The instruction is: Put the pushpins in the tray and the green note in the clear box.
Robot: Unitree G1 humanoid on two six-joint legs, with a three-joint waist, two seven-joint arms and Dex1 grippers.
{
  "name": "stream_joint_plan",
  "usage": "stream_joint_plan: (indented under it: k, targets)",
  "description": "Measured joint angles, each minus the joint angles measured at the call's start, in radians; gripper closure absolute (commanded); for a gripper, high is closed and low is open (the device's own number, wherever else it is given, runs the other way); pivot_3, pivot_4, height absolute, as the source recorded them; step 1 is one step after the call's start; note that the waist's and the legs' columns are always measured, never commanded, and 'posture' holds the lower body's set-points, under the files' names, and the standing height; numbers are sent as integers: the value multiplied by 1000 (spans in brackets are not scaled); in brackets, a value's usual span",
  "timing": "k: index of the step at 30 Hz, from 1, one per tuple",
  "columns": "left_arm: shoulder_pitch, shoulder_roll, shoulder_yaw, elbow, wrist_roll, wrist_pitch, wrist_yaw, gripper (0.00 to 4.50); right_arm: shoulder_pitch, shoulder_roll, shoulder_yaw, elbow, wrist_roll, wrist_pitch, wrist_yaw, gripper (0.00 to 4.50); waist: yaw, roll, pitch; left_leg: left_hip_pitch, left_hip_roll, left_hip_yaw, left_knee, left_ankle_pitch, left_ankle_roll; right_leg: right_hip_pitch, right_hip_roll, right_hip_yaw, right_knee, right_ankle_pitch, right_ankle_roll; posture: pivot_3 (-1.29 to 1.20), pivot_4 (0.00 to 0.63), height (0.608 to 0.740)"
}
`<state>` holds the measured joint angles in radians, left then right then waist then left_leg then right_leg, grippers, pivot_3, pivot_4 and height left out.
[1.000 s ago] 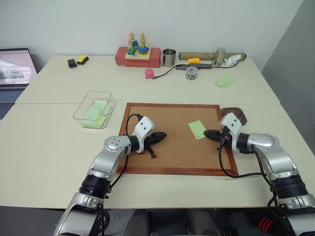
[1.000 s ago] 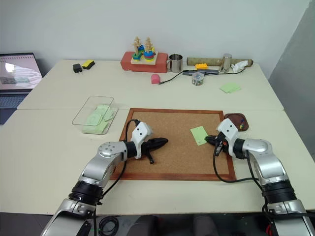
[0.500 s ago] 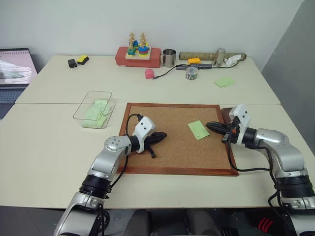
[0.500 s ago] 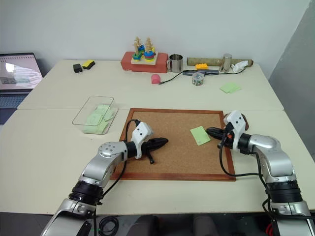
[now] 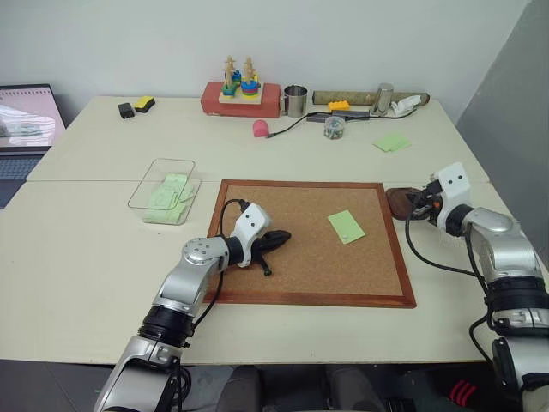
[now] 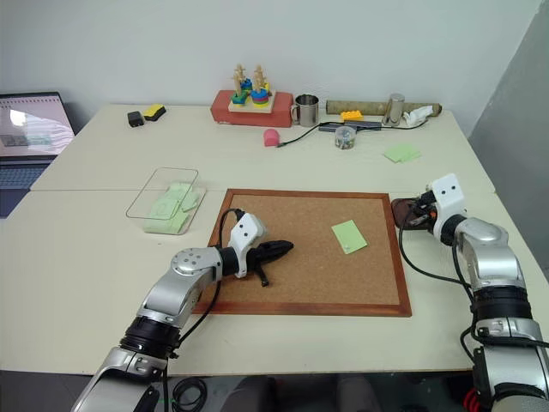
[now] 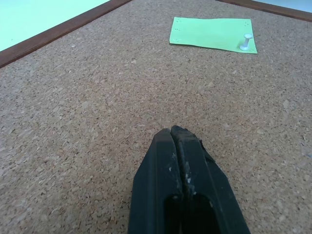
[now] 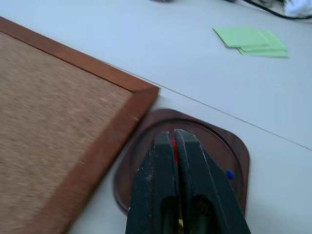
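Right wrist view: your right gripper (image 8: pixel 174 139) sits over the tray (image 8: pixel 234 146), fingers nearly pressed together with a bit of red pinched between the tips, looks like the red pushpin (image 8: pixel 173 145). A blue speck lies in the tray too.
Left gripper: you've got the left gripper (image 7: pixel 176 138) fully pressed together, holding nothing, hovering low over the bare corkboard (image 5: pixel 292 215) on its left side.
Green note: the green note (image 5: pixel 345 227) lies flat on the corkboard's right half, a white pin (image 7: pixel 246 42) stuck at one corner.
Tray spot: just off the corkboard's far right corner.
Clear box: the clear box (image 5: pixel 163 176) sits left of the corkboard with green slips inside.
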<state>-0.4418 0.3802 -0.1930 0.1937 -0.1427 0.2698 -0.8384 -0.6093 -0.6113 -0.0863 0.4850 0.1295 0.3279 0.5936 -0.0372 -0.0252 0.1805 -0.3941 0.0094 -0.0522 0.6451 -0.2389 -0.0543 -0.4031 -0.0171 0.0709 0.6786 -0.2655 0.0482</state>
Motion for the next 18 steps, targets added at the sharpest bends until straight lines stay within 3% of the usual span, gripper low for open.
stream_joint_plan:
  k: [9, 14, 18]
  targets:
    - [2, 0, 0, -3, 4, -2, 0, 4500, -29, 25, -13, 61, -1, -33, -31, 2131, 0, 0, 0, 0, 0, 0, 0, 0, 0, 0, 0, 0, 0, 0, 0, 0, 150, 740]
    - [1, -1, -1, 0, 7, -8, -1, 4500, -26, 17, -54, -18, 31, -25, -21, 1130, 0, 0, 0, 0, 0, 0, 0, 0, 0, 0, 0, 0, 0, 0, 0, 0, 150, 740]
    - [-3, -3, -8, 4, 10, -14, -2, 4500, 34, -14, -59, -191, 86, -4, 62, 1130, 2, 0, 0, 0, 0, -1, 0, 0, 0, 0, 0, -1, 0, 0, 0, 0, 150, 740]
